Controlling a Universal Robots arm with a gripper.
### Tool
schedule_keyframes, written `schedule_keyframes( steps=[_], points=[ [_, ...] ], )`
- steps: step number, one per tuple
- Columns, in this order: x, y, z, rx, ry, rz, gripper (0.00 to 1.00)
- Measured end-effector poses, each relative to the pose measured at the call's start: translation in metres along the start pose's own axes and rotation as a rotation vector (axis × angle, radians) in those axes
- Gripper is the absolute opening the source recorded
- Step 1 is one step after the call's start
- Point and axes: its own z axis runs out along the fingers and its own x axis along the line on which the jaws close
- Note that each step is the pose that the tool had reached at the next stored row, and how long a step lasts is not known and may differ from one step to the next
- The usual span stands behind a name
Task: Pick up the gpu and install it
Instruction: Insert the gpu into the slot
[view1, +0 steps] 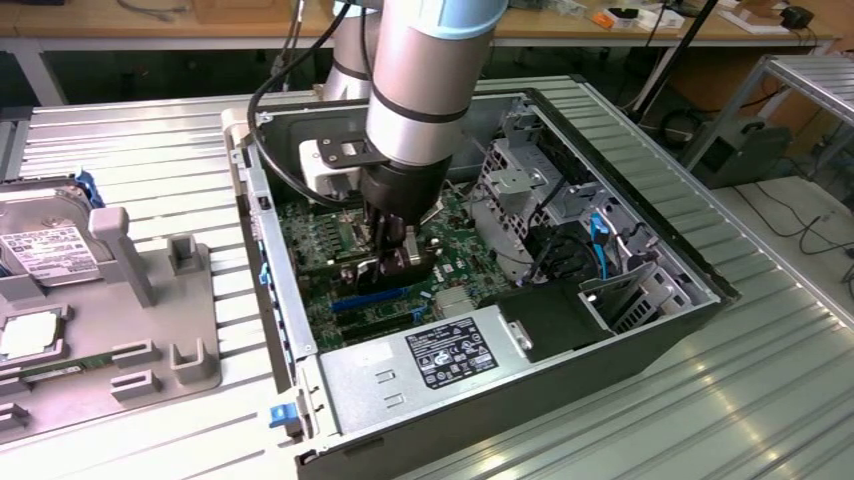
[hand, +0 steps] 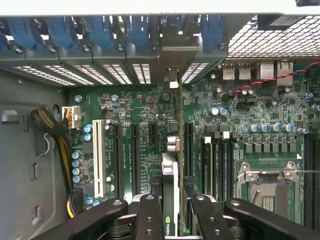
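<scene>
Inside case: gripper-held gpu.

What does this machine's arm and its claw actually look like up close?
The arm is a thick silver-grey tube ringed by a dark band, with a pale blue cap at its upper joint. Black cables loop beside it to a small white box. Below that sits a black wrist section, ending in the claw, built from black metal linkage fingers with visible bolts.

**Readable markings: almost none**

The gpu, held edge-on between the gripper fingers, carries a green logo with the word NVIDIA. Beyond the gripper, toward the case's near end, the power supply bears a black label whose white print is illegible.
</scene>
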Motion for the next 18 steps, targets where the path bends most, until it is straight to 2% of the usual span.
schedule_keyframes(
  steps=[18],
  points=[
    [0.0023, -0.0004, 0.0084, 0.0002, 0.0002, 0.007, 0.27]
  ],
)
